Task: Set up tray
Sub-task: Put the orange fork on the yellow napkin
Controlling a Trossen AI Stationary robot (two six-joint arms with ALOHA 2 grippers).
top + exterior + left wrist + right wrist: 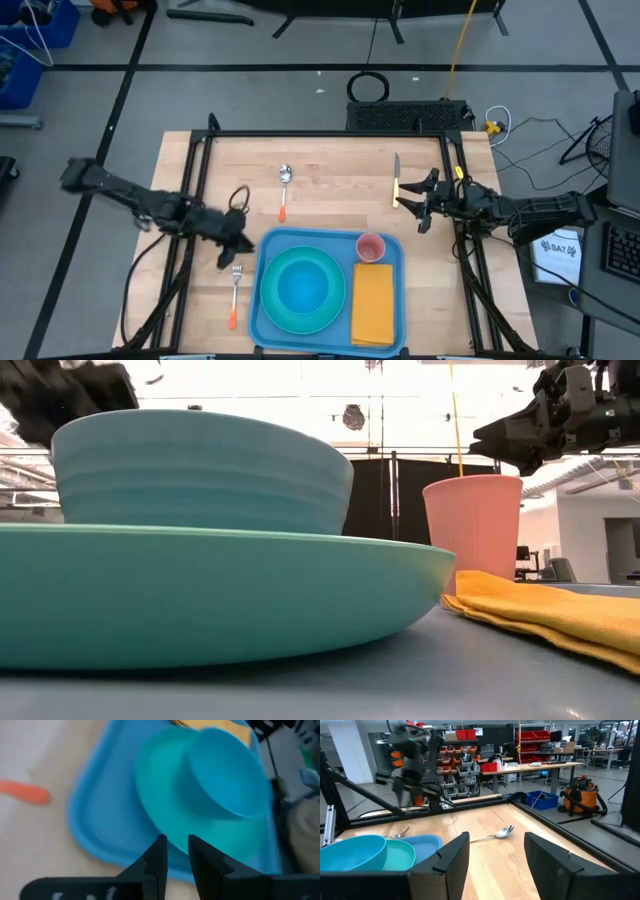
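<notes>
One surface (pixel 330 160): pale wood, framed by dark rails, carrying everything below.
Tray (pixel 266 318): blue, rectangular, rounded corners, at the near middle of the surface, flat on the wood.
Plate (pixel 278 312): round, turquoise, on the tray's left half.
Bowl (pixel 303 283): lighter blue, seated in the middle of the plate.
Napkin (pixel 373 303): orange-yellow, folded, on the tray's right half beside the plate.
Cup (pixel 371 247): pink, upright, at the tray's far right corner, just beyond the napkin.
Left hand (pixel 232 243): just off the tray's left edge, above the fork; fingers (pixel 159 857) nearly closed with a narrow gap, grasping nothing.
Right hand (pixel 417 203): above the surface's right side, beyond the tray's far right corner, close to the knife; fingers (pixel 451 862) partly open, released, holding nothing.
Fork (pixel 235 296): orange handle, lying left of the tray on bare wood.
Spoon (pixel 284 190): orange handle, metal end away from the tray, just beyond its far left corner.
Knife (pixel 396 180): yellow handle, lying on the wood beside the right hand.
</notes>
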